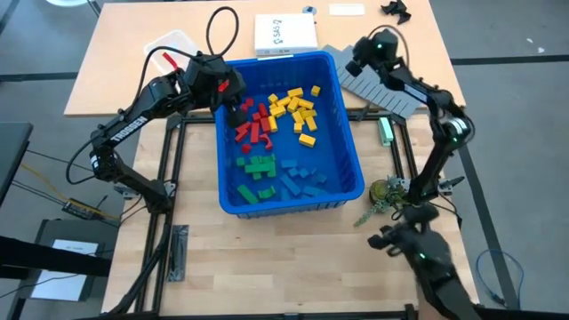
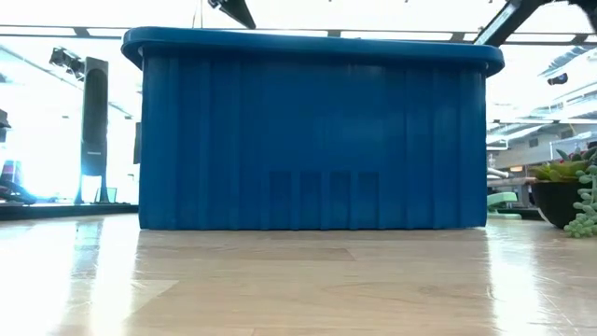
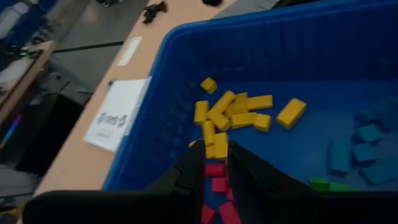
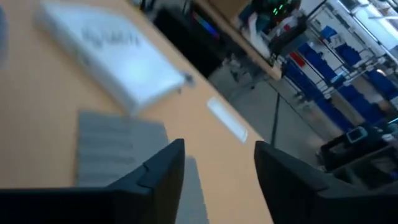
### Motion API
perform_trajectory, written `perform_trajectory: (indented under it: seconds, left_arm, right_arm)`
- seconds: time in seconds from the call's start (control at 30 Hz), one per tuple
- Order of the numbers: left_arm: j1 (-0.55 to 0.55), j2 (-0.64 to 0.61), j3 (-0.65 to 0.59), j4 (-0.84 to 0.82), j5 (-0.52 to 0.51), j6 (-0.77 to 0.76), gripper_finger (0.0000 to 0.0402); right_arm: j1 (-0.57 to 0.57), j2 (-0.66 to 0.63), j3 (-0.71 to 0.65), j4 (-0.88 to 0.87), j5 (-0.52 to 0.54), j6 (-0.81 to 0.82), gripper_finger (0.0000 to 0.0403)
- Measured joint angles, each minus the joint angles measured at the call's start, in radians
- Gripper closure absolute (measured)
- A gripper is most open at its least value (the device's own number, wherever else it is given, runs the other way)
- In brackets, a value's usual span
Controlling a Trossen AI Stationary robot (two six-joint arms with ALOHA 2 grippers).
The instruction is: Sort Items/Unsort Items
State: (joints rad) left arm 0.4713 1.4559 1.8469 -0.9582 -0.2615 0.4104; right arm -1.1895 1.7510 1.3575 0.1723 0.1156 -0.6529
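The items lie in a blue bin [image 1: 351, 133] in colour groups: red blocks [image 1: 253, 124] at the far left, yellow blocks [image 1: 298, 107] at the far right, green blocks [image 1: 258, 167] at the near left, blue blocks [image 1: 302, 178] at the near right. My left gripper [image 1: 236, 111] hangs above the red group, its fingers [image 3: 186, 174] close together with nothing between them. My right gripper [image 1: 354, 62] stands open outside the bin's far right corner, above the grey divider sheets [image 1: 382, 89], with nothing between its fingers [image 4: 161, 174]. My left gripper holds nothing between its two fingertips. The fingers slant down into the bin from the table's left side. The fingers are held above the red group.
A white box [image 1: 284, 34] lies on the table behind the bin, and a white container [image 1: 173, 44] stands at the far left. A small potted plant [image 1: 388, 194] sits near the bin's near right corner. In the low view the bin's wall [image 2: 312, 131] hides the blocks.
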Motion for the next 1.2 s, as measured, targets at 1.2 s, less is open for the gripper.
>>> perform_trajectory:
  seconds: [1.2]
  left_arm:
    - [-0.036,-0.397,-0.867,0.682,0.144,-0.318,0.0355]
  right_arm:
    - [0.671,-0.134,0.129,-0.654,-0.203,0.362,0.0198]
